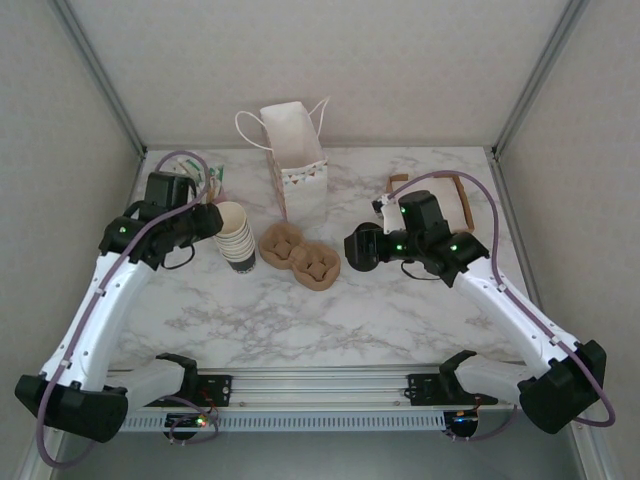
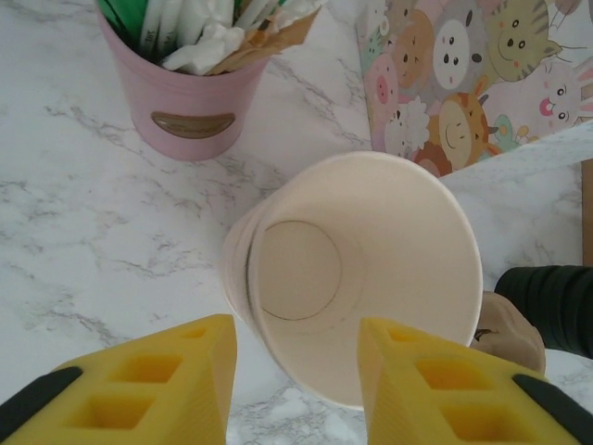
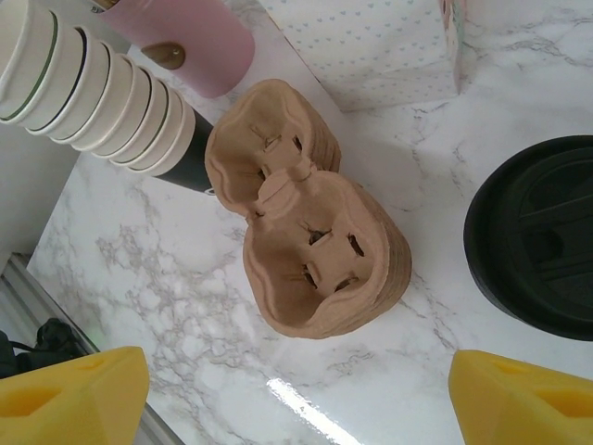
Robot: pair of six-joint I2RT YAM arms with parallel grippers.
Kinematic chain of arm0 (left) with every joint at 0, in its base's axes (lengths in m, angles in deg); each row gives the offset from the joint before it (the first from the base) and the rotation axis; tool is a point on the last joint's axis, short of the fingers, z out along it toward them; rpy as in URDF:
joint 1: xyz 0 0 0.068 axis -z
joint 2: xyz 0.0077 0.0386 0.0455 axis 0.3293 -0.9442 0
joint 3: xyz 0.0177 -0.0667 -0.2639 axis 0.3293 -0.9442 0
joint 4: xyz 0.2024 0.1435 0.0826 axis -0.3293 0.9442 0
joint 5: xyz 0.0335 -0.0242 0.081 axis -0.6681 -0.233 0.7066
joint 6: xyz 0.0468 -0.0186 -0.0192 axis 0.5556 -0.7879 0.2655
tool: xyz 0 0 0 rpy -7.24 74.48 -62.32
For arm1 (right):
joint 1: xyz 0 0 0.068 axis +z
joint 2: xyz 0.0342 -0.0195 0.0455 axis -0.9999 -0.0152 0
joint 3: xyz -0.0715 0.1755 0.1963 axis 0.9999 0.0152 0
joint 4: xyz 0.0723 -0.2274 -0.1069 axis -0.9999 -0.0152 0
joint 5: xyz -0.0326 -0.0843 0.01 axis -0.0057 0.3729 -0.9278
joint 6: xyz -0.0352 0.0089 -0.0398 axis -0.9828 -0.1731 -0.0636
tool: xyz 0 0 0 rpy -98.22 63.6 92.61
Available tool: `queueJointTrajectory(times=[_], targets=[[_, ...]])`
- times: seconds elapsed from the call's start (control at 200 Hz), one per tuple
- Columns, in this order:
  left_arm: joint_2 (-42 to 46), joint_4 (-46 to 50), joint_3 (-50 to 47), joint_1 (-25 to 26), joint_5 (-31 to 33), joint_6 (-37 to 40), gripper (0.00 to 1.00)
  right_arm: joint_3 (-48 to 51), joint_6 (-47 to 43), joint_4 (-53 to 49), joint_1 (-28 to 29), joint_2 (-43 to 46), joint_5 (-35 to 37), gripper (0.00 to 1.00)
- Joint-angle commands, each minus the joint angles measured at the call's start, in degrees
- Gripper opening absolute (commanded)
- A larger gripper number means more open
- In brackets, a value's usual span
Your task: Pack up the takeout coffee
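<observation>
Top external view: we judge packing barely begun, with lidding and bagging left. We count one paper bag (image 1: 297, 150) at upper centre, one cup stack (image 1: 235, 235), one carrier pile (image 1: 300, 255), one black lid stack (image 3: 537, 241) and one pink pot (image 2: 185, 102). Where the takeout coffee sits we cannot tell. The left gripper (image 2: 298, 326) flanks the top cup (image 2: 361, 269), grip unclear; the right gripper (image 3: 292, 362) gapes empty.

Cup stack (image 1: 236, 236) left of carrier tray (image 1: 300, 254); bag (image 1: 295, 160) behind both; pail (image 2: 190, 102) left of bag, behind stack
</observation>
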Motion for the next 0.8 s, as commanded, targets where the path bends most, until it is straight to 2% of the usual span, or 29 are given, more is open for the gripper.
queueJointTrajectory(times=[0.0,0.416,0.686,0.796], targets=[[-2.2,4.0,2.7,1.4,3.2,0.8,0.34,-1.7,-0.8,-0.9,0.7,-0.4,1.5,0.83],[-7.1,7.8,5.3,2.9,9.2,1.8,0.32,-0.6,-0.7,-1.2,0.9,0.4,1.9,0.80],[-8.0,7.4,5.1,3.1,9.4,2.0,0.20,-0.4,-0.7,-1.4,1.0,0.4,2.0,0.80],[-8.2,7.4,5.1,3.0,9.7,2.1,0.19,-0.2,-0.7,-1.5,0.9,0.4,2.2,0.80]])
